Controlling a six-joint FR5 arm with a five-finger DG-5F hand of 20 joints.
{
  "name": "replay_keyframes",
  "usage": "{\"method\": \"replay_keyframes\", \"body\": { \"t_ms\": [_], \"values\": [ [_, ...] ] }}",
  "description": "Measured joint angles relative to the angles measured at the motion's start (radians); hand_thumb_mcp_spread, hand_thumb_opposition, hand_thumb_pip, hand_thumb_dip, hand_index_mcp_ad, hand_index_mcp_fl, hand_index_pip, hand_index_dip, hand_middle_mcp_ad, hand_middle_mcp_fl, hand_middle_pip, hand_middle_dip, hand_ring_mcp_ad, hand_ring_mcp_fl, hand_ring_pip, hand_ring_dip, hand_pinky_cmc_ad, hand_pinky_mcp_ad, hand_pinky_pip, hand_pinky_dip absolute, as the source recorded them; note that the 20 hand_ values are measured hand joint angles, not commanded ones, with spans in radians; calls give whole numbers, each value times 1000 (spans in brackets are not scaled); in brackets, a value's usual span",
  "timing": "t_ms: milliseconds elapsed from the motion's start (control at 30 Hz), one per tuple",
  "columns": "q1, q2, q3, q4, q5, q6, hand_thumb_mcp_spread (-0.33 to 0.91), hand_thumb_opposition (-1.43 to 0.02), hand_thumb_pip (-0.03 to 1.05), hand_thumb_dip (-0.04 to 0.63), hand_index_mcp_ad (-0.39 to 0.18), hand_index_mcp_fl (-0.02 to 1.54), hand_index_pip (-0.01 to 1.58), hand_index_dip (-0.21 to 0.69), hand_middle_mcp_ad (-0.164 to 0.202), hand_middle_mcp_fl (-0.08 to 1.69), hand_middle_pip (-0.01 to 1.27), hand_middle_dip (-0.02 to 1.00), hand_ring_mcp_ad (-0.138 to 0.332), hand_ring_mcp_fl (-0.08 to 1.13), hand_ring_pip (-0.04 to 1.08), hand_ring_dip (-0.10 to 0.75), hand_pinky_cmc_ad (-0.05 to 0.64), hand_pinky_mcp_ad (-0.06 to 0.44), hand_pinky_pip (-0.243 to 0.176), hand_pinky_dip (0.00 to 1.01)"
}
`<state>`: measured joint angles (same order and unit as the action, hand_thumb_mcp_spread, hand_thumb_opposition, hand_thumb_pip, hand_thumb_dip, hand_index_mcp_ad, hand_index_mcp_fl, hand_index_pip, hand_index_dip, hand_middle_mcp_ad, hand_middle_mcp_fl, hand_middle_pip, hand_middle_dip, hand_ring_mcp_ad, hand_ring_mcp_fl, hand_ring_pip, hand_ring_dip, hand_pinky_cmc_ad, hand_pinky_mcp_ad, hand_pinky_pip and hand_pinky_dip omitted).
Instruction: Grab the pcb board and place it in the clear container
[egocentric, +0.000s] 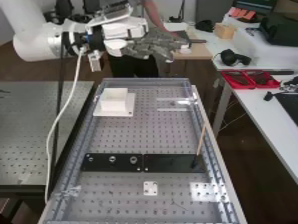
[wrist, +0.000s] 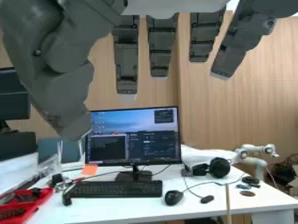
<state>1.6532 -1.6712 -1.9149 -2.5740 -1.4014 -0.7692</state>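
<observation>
The hand is raised beyond the far end of the perforated bench, well above its surface. In the wrist view the hand has its fingers extended and spread, with the thumb at the left and nothing held. On the bench's far left lies a white square block on a white plate. A clear flat piece lies at the far right of the bench, and another clear piece near the right rail. I cannot tell which thing is the pcb board or the clear container.
A black plate with rings and a black plate cross the bench; a thin wooden stick stands on the latter. A small white plate lies nearer. Red trays sit on the side table. A monitor stands behind a keyboard.
</observation>
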Motion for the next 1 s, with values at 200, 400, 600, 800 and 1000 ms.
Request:
{"method": "replay_keyframes", "body": {
  "t_ms": [200, 400, 600, 800, 1000],
  "values": [
    [-4, 1, 9, -17, -6, 0, 253, -789, 668, 220, -80, 26, 822, 91, 52, 150, 120, 188, 187, 9, 96, 30, 326, 215, -93, 545],
    [-9, 4, 24, -72, -3, 19, 225, -757, 644, 204, -63, 61, 592, 89, 51, 147, 117, 188, 188, 12, 96, 30, 326, 227, -89, 545],
    [-11, -1, 52, -151, -20, 29, 223, -742, 583, 178, -56, 152, 278, 164, 75, 150, 117, 188, 202, 12, 98, 37, 326, 225, -93, 546],
    [-11, -11, 91, -240, -46, 34, 208, -724, 529, 173, -56, 188, 152, 209, 70, 155, 120, 188, 202, 12, 94, 40, 330, 234, -94, 545],
    [-11, -3, 88, -247, -56, 38, 213, -714, 508, 140, -54, 187, 112, 227, 80, 155, 117, 188, 199, 12, 94, 40, 358, 281, -94, 515]
  ]
}}
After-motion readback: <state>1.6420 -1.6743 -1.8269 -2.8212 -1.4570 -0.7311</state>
